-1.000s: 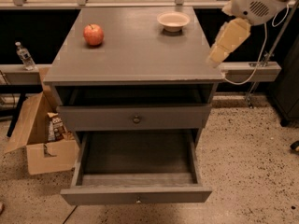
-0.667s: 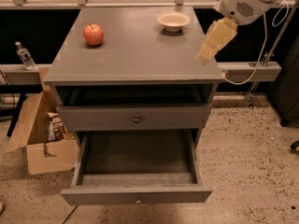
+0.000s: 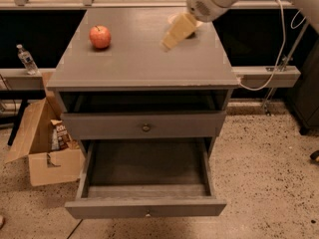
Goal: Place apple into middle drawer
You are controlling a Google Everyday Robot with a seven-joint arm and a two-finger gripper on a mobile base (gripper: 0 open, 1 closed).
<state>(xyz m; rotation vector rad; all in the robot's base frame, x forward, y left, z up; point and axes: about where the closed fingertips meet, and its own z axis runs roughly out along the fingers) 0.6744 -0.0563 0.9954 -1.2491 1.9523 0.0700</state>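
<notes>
Apple [image 3: 100,37] sits back-left on the bench [image 3: 139,63], untouched; middle drawer [image 3: 144,208] below is pulled out. Tool [image 3: 170,40] hangs over bench mid-right, apart from apple; can't tell if spread or pressed together. Prob. reach step: next needs a move left & down onto apple.

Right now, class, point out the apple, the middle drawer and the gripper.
apple [image 3: 100,37], camera view, its red front.
middle drawer [image 3: 148,164], camera view, its bare floor.
gripper [image 3: 167,43], camera view, its tip, over the cabinet top [image 3: 139,66].
</notes>
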